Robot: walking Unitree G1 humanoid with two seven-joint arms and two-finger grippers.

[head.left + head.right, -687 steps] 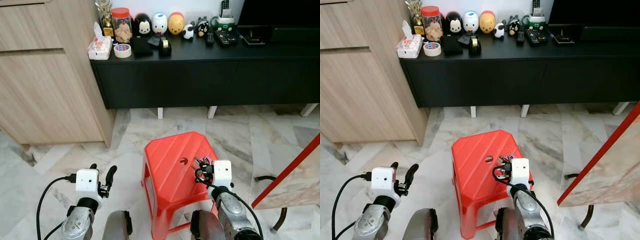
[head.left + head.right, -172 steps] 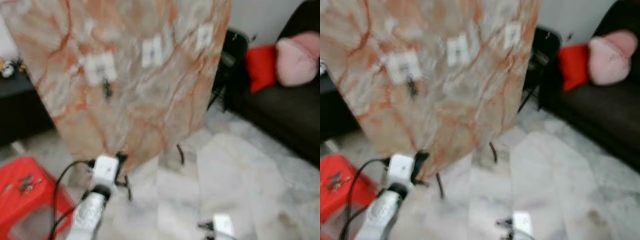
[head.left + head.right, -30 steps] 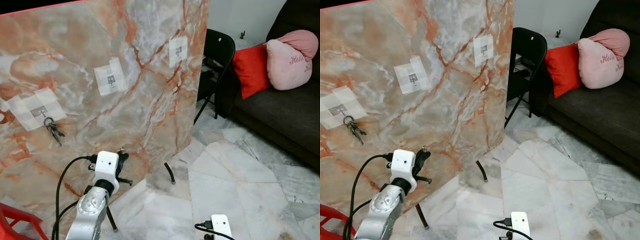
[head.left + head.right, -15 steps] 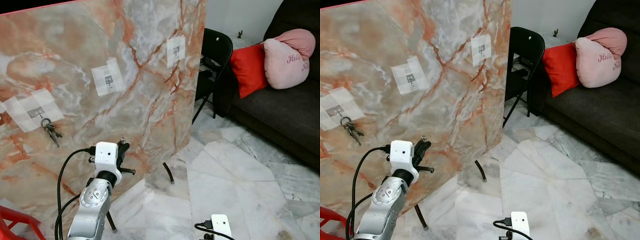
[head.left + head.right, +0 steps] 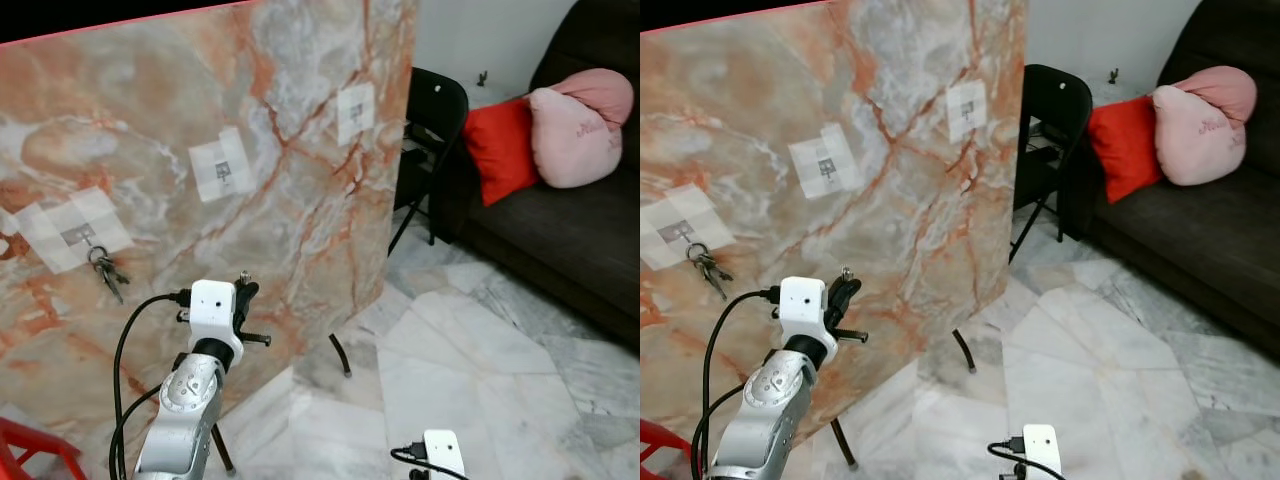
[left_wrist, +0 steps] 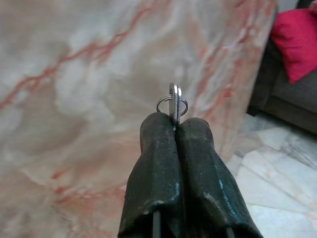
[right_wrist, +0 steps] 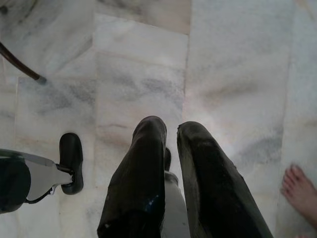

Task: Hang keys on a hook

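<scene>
My left gripper [image 5: 243, 290] is raised in front of the tall marble board [image 5: 300, 230], shut on a silver key with its ring [image 6: 174, 101] sticking out past the fingertips. The board carries three taped hook patches: a left one [image 5: 75, 235] with a bunch of keys [image 5: 106, 272] hanging from it, a bare middle one [image 5: 222, 170] and a bare right one [image 5: 355, 112]. The gripper sits below the middle patch, a short way off the board. My right gripper [image 7: 172, 131] hangs low over the floor, fingers slightly apart and holding nothing.
A black folding chair [image 5: 435, 110] stands behind the board's right edge. A dark sofa [image 5: 560, 230] with a red cushion [image 5: 497, 145] and a pink one [image 5: 575, 130] is on the right. A red stool corner [image 5: 30, 445] is at lower left. A person's bare foot [image 7: 297, 188] is near my right gripper.
The view has shifted a little. My left gripper has risen slightly against the board with the key still held. The right arm hangs as before.
</scene>
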